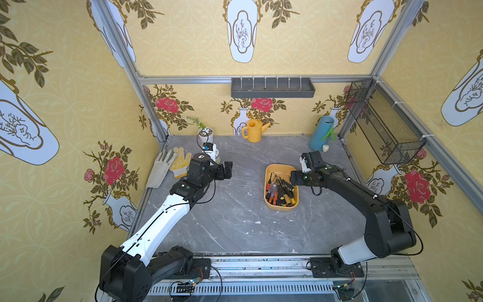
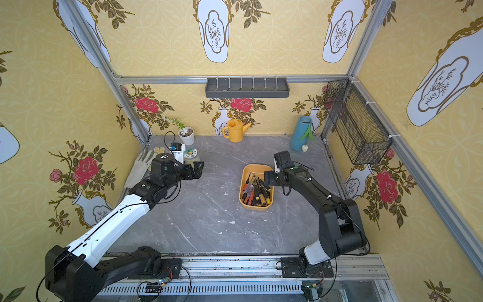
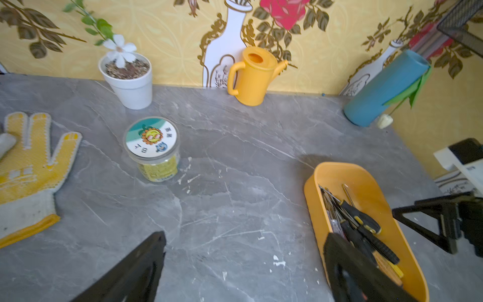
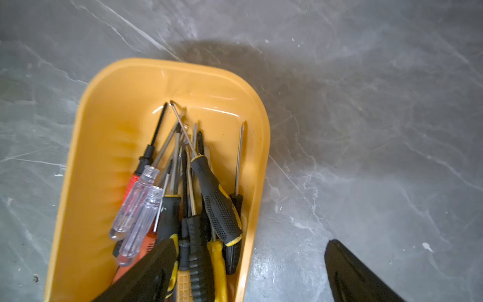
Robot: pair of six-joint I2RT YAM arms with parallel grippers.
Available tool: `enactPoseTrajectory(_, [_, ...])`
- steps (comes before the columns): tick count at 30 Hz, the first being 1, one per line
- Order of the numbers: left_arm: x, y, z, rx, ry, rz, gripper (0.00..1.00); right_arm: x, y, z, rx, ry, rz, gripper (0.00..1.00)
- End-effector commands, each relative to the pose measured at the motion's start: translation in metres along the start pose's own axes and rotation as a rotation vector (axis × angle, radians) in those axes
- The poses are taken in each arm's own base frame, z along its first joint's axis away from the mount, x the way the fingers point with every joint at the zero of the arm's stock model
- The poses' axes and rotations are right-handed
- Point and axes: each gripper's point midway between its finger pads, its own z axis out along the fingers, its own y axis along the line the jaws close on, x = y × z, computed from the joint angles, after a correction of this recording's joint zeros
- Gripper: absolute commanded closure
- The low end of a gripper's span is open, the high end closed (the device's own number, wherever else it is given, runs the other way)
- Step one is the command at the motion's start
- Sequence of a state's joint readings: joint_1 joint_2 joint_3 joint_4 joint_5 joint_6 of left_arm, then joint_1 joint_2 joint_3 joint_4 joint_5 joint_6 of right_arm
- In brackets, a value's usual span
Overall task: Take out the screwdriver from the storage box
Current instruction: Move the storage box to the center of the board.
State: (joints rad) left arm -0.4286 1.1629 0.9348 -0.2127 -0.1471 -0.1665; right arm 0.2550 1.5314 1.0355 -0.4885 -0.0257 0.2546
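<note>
top views: storage box (image 1: 278,170) sits on the grey table (image 1: 235,224) at about 3 o'clock from table centre, long side running 12 to 6 (same in both top views). screwdrivers (image 1: 281,189) all lie piled inside it, handles toward 6 o'clock, shafts toward 12. right gripper (image 1: 293,178) hangs at the box's 3 o'clock rim, jaws spread wide, nothing in them. left gripper (image 1: 226,170) is at about 9 o'clock, well apart from the box, jaws spread wide, empty. gloves (image 1: 170,164) lie at 10 o'clock, watering can (image 1: 254,130) at 12 by the back wall.

left wrist: the left gripper's fingers (image 3: 146,264) stand wide apart above bare table. one of them partly covers the box. jar (image 3: 153,149) and flower pot (image 3: 128,78) stand further back.

right wrist: the right gripper's fingers (image 4: 151,272) straddle the box rim, one above the handles inside, one over the table outside. black, yellow, orange and clear handles show. contact with the handles: cannot tell.
</note>
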Motion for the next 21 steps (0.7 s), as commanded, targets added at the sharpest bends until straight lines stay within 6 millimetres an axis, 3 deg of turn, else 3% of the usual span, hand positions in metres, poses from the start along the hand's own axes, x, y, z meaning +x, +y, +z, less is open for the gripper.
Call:
enactPoseTrajectory(1, [0.020,-0.002,0.004,-0.017,0.084,-0.027,0.01,0.008,-0.006,0.009,0.032,0.048,0.053,0.09])
enactPoseTrajectory(6, [0.037,-0.008,0.013,0.004,0.147,-0.085,0.01,0.008,-0.006,0.023,0.020,0.071,0.092,0.17])
enactPoseTrajectory(21, [0.076,-0.018,0.033,0.007,0.294,-0.094,0.01,-0.002,-0.009,0.050,0.036,0.143,0.120,0.58])
